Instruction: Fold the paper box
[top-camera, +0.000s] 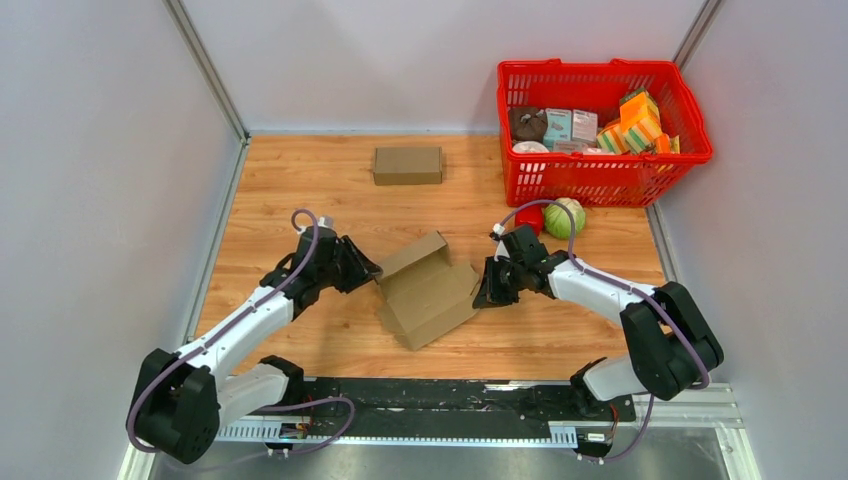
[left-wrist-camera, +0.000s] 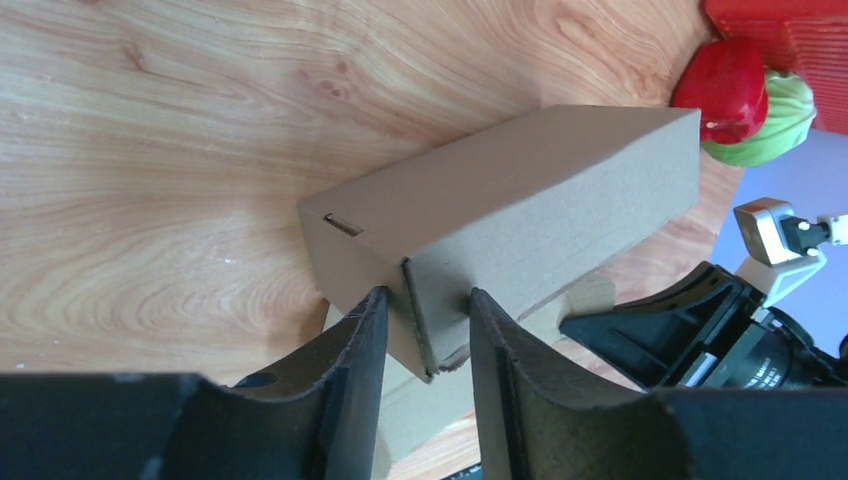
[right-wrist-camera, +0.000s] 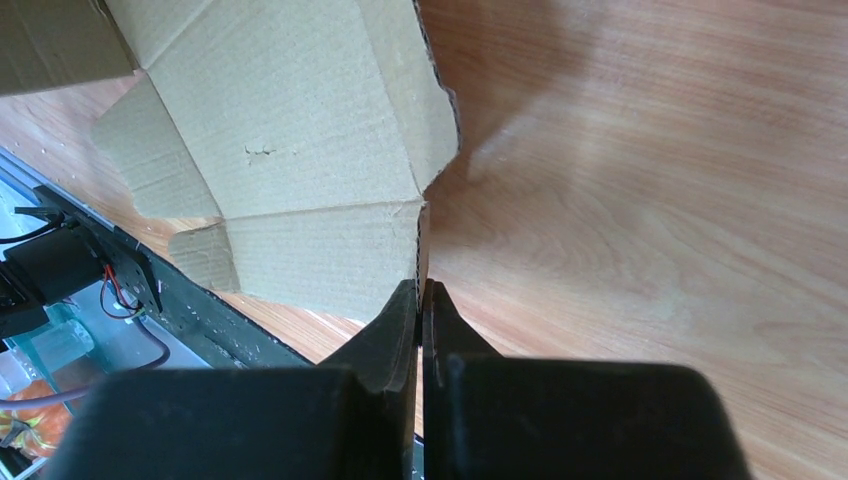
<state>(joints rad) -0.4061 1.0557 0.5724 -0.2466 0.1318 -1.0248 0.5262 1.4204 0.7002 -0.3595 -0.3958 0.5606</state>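
The half-folded brown cardboard box (top-camera: 425, 290) lay at the centre of the wooden table (top-camera: 300, 180), with one panel raised on its 11 o'clock side. At the box's 9 o'clock end the left fingers (top-camera: 371, 270) stood apart astride the upright end wall, one on each side. Whether they pressed on it could not be told. At 3 o'clock the right fingers (right-wrist-camera: 420, 295) were pinched tight on the thin edge of a loose side flap (right-wrist-camera: 330, 250).

The step in hand looked like squaring up the end wall while the opposite flap was held. To do it well, the left fingers should probably close squarely on the wall near its crease, not on the corner, so the board bends along the score rather than buckling. The right grip should likely steady the box and raise the flap only slowly. A hard pull at the edge could tear it or drag the whole box toward 3 o'clock. A small closed cardboard box (top-camera: 407, 165) at 12 o'clock suggested the shape to aim for.
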